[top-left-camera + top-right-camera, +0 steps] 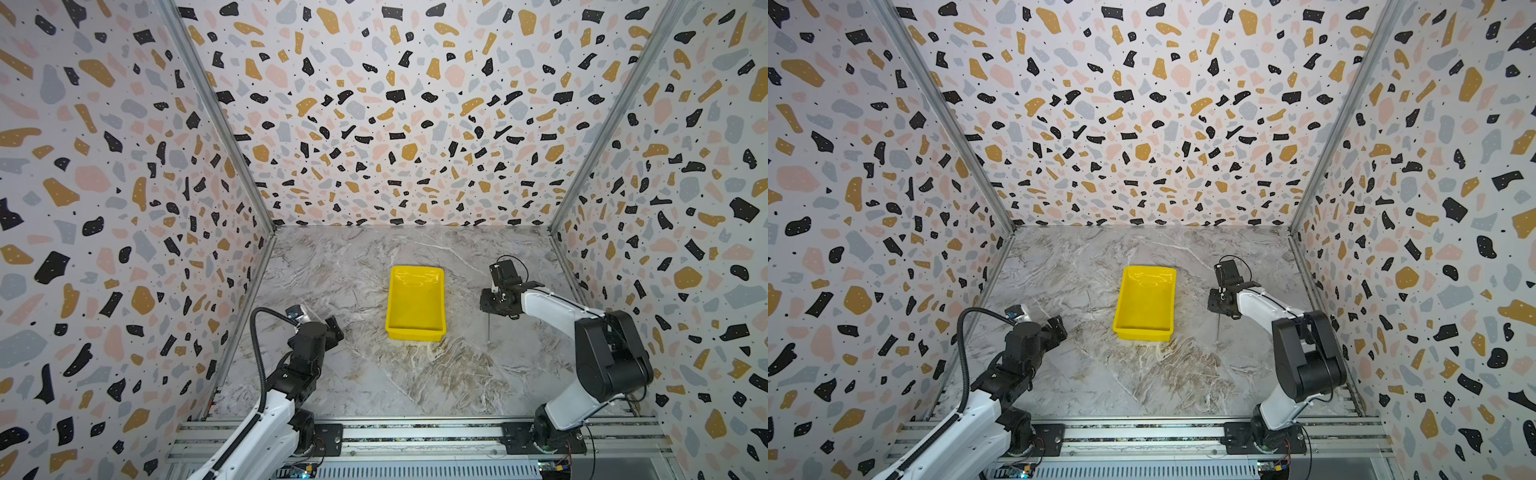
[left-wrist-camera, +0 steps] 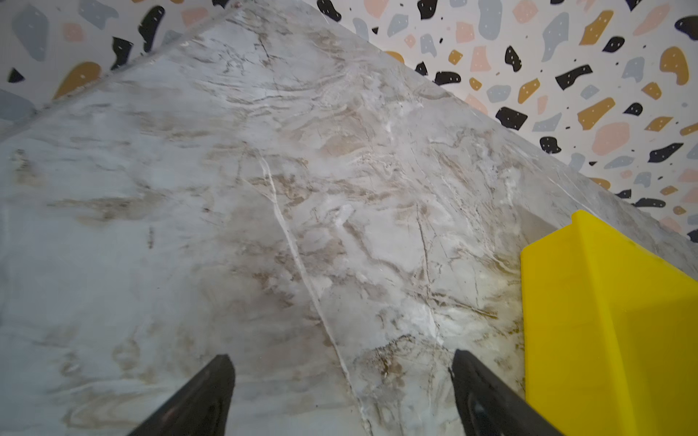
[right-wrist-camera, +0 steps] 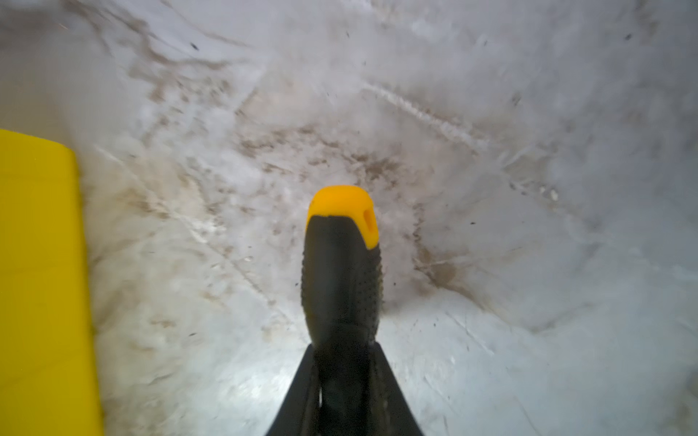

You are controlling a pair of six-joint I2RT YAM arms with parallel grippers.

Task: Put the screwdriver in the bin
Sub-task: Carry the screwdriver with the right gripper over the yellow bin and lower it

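Two sets of jaws checked. I find the right jaws clenched on the black handle of the screwdriver, over the table, right of the bin and outside it; left jaws released, left of the bin.

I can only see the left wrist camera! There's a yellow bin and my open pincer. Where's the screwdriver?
Observer: The right pincer is shut on the screwdriver, gripping its black handle.
Operator: Cool! Is it over the bin?
Observer: No. In both top views it is to the right of the bin, apart from it.
Operator: Is anything in the bin?
Observer: No, both top views show its inside bare.
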